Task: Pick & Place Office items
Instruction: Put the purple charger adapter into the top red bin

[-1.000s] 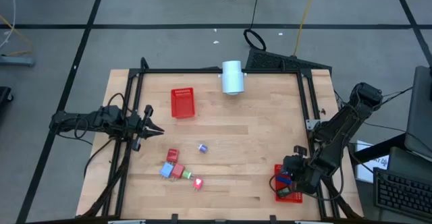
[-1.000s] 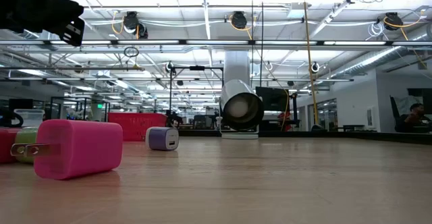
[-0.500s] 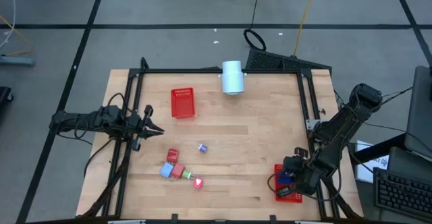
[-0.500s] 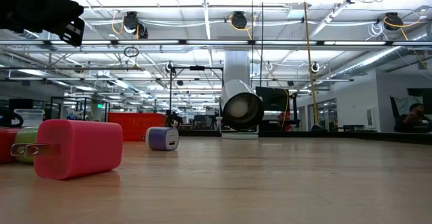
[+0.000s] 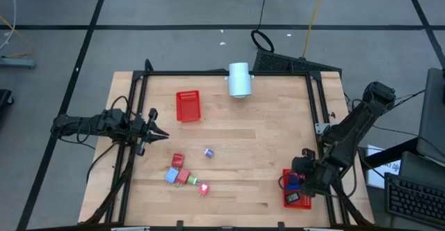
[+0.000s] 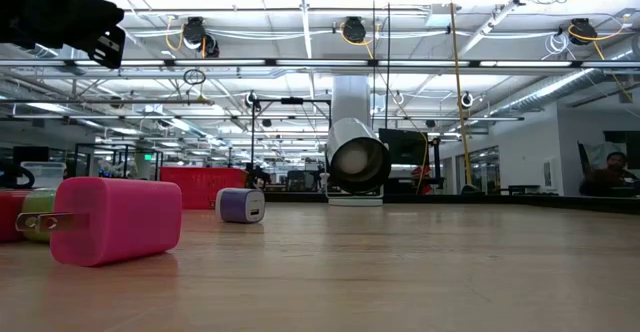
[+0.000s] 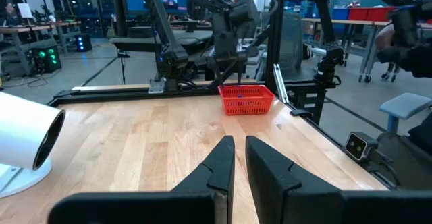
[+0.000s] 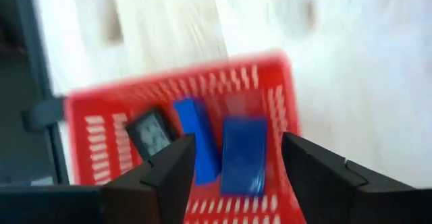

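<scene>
Several small pieces lie on the wood near the table's near-left part: a red one (image 5: 177, 160), a light blue one (image 5: 170, 176), a pink one (image 5: 204, 188) (image 6: 115, 219) and a tiny bluish-white one (image 5: 208, 152) (image 6: 241, 205). My right gripper (image 5: 297, 182) (image 8: 239, 150) hangs open above the near-right red basket (image 5: 297, 203) (image 8: 175, 82). In that basket lie two dark blue pieces (image 8: 243, 158) and a black one (image 8: 154, 133). My left gripper (image 5: 158, 135) (image 7: 236, 150) waits shut at the table's left side.
A second red mesh basket (image 5: 188, 106) (image 6: 205, 187) stands at the far left. A white cylinder (image 5: 238, 79) (image 6: 357, 162) lies at the far edge. A black frame (image 5: 222, 73) rims the table. Bare wood spans the middle and right.
My right arm has shifted slightly toward the table's right edge while staying over the near-right basket. The pieces on the table and my left arm have kept still.
</scene>
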Available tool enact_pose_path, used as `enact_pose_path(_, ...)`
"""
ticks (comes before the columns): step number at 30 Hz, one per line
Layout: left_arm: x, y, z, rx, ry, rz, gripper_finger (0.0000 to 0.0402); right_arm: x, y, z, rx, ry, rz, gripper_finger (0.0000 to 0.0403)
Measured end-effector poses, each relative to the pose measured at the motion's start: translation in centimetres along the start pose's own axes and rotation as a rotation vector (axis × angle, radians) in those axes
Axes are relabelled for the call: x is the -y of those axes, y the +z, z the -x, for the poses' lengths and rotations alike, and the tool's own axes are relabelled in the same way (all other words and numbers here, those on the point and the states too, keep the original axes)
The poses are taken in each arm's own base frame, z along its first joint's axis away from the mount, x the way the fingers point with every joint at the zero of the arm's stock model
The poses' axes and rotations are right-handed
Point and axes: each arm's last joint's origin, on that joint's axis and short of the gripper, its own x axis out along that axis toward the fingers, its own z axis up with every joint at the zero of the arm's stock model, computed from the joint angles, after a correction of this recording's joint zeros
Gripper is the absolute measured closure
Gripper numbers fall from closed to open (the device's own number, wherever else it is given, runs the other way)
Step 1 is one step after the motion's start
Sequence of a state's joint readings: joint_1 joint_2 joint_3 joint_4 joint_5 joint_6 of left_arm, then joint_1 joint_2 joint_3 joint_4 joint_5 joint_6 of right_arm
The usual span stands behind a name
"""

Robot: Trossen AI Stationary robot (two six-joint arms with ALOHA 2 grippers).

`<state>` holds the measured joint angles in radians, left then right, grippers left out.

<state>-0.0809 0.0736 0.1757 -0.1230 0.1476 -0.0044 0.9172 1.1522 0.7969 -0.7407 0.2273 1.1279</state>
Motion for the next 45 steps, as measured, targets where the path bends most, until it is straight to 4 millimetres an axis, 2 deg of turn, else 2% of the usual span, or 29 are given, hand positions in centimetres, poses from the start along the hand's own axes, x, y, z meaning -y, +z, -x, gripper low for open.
enact_pose_path(2, 0.0, 0.0, 0.0, 0.000, 0.000, 0.000, 0.0360, 0.2, 0.7, 0.9, 0.118, 0.012, 0.077, 0.0194)
enact_pose_path(5, 0.0, 0.0, 0.0, 0.000, 0.000, 0.000, 0.0360, 0.6, 1.9, 2.3, 0.389, -0.054, 0.216, 0.0195)
enact_pose_path(8, 0.0, 0.0, 0.0, 0.000, 0.000, 0.000, 0.0360, 1.0, 3.1, 3.7, 0.678, -0.231, 0.273, 0.0195)
enact_pose_path(10, 0.0, 0.0, 0.0, 0.000, 0.000, 0.000, 0.0360, 1.6, 3.7, 4.3, 0.807, -0.384, 0.271, 0.0196)
enact_pose_path(12, 0.0, 0.0, 0.0, 0.000, 0.000, 0.000, 0.0360, 2.3, 4.2, 4.5, 0.832, -0.482, 0.282, 0.0197)
enact_pose_path(15, 0.0, 0.0, 0.0, 0.000, 0.000, 0.000, 0.0360, 3.6, 5.0, 4.3, 0.788, -0.513, 0.247, 0.0197)
enact_pose_path(19, 0.0, 0.0, 0.0, 0.000, 0.000, 0.000, 0.0360, 5.2, 6.0, 3.0, 0.765, -0.469, 0.226, 0.0199)
enact_pose_path(23, 0.0, 0.0, 0.0, 0.000, 0.000, 0.000, 0.0360, 6.6, 7.2, 1.8, 0.840, -0.353, 0.282, 0.0204)
enact_pose_path(27, 0.0, 0.0, 0.0, 0.000, 0.000, 0.000, 0.0360, 8.5, 7.5, 1.9, 0.909, -0.289, 0.322, 0.0214)
enact_pose_path(32, 0.0, 0.0, 0.0, 0.000, 0.000, 0.000, 0.0360, 10.5, 6.8, 3.4, 0.971, -0.320, 0.292, 0.0228)
enact_pose_path(35, 0.0, 0.0, 0.0, 0.000, 0.000, 0.000, 0.0360, 11.1, 5.8, 4.0, 1.042, -0.269, 0.294, 0.0235)
enact_pose_path(45, 0.0, 0.0, 0.0, 0.000, 0.000, 0.000, 0.0360, 12.6, 3.1, 4.3, 1.216, -0.147, 0.270, 0.0248)
